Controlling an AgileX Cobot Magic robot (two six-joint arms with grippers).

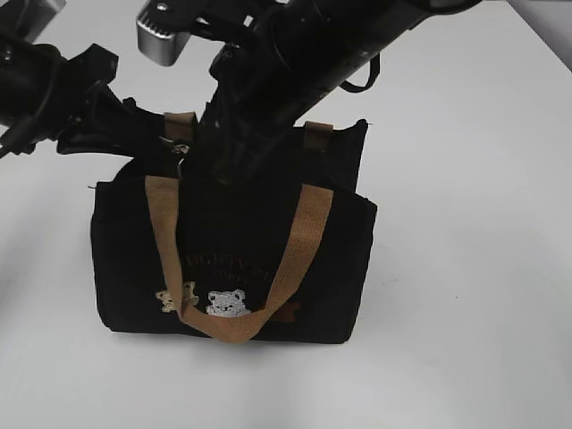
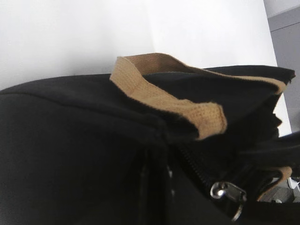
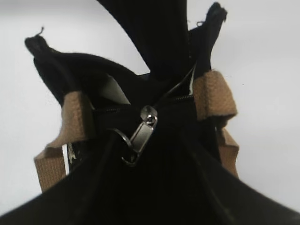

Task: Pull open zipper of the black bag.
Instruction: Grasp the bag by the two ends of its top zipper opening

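Note:
The black bag [image 1: 232, 259] stands on the white table with its tan handles [image 1: 304, 232] hanging down the front. Its zipper [image 3: 173, 99] runs along the top, and the silvery pull with its ring [image 3: 143, 133] lies near the bag's left end [image 1: 181, 154]. My left gripper [image 1: 141, 132] comes in from the left and is shut on the bag's top edge; in the left wrist view dark fabric fills its jaws, and the pull [image 2: 228, 192] shows at lower right. My right gripper [image 3: 147, 143] reaches down from the upper right, its dark fingers apart on either side of the pull.
The white table [image 1: 474, 223] surrounds the bag on all sides. The right arm's black links [image 1: 295, 63] cross above the bag's back edge. A tan strap loop [image 2: 159, 96] lies over the bag's top next to the left gripper.

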